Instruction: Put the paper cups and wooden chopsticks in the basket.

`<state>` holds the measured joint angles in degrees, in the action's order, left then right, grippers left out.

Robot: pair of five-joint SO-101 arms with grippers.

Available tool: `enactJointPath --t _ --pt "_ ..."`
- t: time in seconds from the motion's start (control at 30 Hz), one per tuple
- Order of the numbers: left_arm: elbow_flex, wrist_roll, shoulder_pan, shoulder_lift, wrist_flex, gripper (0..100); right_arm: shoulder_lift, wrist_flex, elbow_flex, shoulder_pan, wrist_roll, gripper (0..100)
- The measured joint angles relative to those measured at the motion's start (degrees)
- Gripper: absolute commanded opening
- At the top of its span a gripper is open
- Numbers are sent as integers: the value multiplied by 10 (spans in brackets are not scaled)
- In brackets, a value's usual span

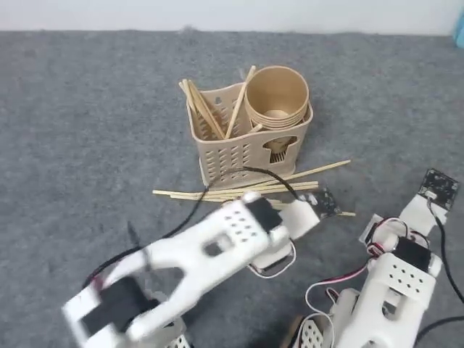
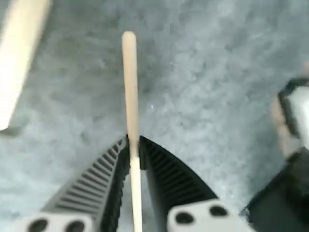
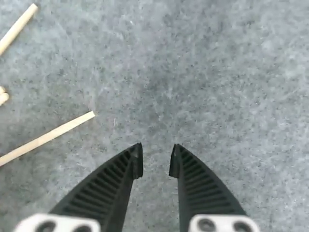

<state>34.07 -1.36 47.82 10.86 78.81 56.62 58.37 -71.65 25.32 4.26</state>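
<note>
Grey, felt-like matting covers the table. Nearest in the high view, two white arms rise from the lower edge.

The left gripper is closed tight on a single wooden chopstick. Its ribbed black fingers pinch the stick so that it runs out past their tips over the matting. Whether its far end touches the matting cannot be told. A second stick lies blurred off to one side.

The right gripper hangs over the matting with its jaws parted a little and nothing between them. The end of a loose stick lies near it.

Beyond the arms, loose chopsticks lie in a rough bundle on the matting just in front of the basket. This beige slotted basket stands upright and has two compartments. One holds several chopsticks leaning on end, the other a nested stack of paper cups, mouths up. Farthest back, a pale wall borders the matting.
</note>
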Motion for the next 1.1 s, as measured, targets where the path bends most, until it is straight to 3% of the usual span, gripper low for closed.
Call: enactJointPath --t 0.37,0.53,0.73,0.87,1.1 --pt "-6 -4 -108 276 59 13 0 0 0 -6 0 103" --pt "-72 -30 -115 356 112 13 0 0 0 -10 0 104" --pt "-199 -33 -157 420 112 13 0 0 0 -25 0 103" --pt "-258 -33 -220 449 55 13 0 0 0 -29 0 103" --pt "-269 -33 -338 458 -135 13 0 -10 0 -31 0 102"
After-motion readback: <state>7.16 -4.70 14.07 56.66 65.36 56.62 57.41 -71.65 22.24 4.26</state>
